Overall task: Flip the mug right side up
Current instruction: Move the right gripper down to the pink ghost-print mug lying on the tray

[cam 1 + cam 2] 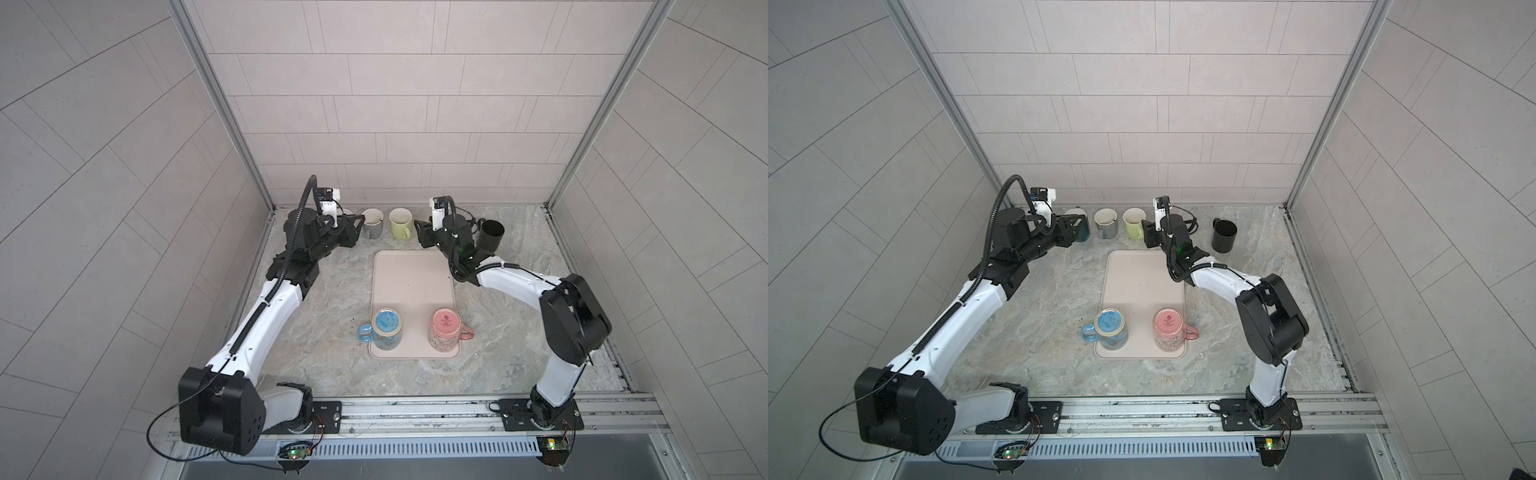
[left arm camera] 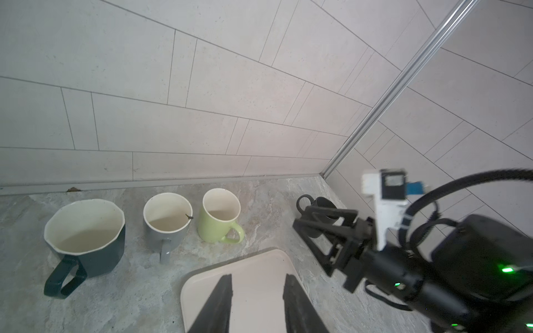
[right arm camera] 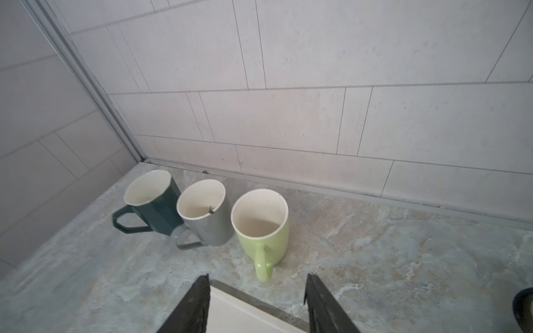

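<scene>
Two mugs stand upside down on the near end of the beige tray [image 1: 411,282]: a blue mug [image 1: 386,328] with its handle pointing left and a pink mug [image 1: 444,330] with its handle pointing right. Both also show in a top view as the blue mug [image 1: 1111,328] and the pink mug [image 1: 1169,328]. My left gripper [image 2: 258,278] hovers open over the tray's far left corner, holding nothing. My right gripper [image 3: 257,278] is open and empty over the far right corner, just short of the green mug [image 3: 261,227]. Both grippers are far from the upside-down mugs.
Upright mugs line the back wall: dark teal [image 2: 86,233], grey [image 2: 167,222], green [image 2: 219,216] and, apart at the right, black [image 1: 490,235]. My right gripper [image 1: 422,235] and left gripper [image 1: 351,232] flank the grey and green ones. The marbled tabletop [image 1: 332,332] surrounds the tray.
</scene>
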{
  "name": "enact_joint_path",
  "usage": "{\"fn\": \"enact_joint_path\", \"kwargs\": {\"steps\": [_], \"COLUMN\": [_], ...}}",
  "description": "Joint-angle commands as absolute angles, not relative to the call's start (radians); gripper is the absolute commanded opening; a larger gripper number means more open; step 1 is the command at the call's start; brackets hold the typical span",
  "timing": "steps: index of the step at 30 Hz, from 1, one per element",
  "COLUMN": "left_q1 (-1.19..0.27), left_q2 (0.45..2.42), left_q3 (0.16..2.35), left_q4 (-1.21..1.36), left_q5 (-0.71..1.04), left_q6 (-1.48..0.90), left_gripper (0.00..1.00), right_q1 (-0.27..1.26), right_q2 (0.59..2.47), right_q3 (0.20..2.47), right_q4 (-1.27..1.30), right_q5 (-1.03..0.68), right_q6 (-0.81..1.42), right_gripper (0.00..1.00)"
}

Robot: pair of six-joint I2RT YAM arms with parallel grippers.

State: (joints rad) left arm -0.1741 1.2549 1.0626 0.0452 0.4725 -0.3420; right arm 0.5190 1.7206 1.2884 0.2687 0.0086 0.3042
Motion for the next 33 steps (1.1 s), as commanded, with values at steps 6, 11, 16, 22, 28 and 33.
{"fn": "enact_joint_path", "kwargs": {"steps": [6,11,16,22,28,33], "left_q1": [-0.166,-0.165,-0.164,-0.164,-0.165,-0.165], "left_q2": [1.228,1.223,1.213,1.200,1.195,1.188], "left_q3": [1.121,1.144,1.123,1.110,1.109,1.099], "left_q4": [-0.115,-0.222,-0.241,-0.242,-0.239,-0.232], "left_q5": [0.414,0.377,0.356,0.368,0.371,0.374], "left_q6": [-0.389,-0.355,-0.362,-0.380,-0.386,-0.405], "left_gripper": [0.37,0.37,0.37,0.37,0.37,0.37], "right_q1": [0.499,0.422,0.326,0.250,0.231,0.210], "right_q2": [1.553,1.456,1.354,1.190,1.069,1.067], "right_q3": [1.485,1.501,1.395,1.119,0.899,0.828], "right_q4": [-0.595,-0.853,-0.942,-0.948,-0.942,-0.913], "right_q5": [-0.074,-0.167,-0.349,-0.482,-0.602,-0.696], "right_q6": [0.356,0.484,0.632,0.832,1.020,1.136], "right_gripper": [0.60,0.69,0.71,0.72,0.73,0.73]}}
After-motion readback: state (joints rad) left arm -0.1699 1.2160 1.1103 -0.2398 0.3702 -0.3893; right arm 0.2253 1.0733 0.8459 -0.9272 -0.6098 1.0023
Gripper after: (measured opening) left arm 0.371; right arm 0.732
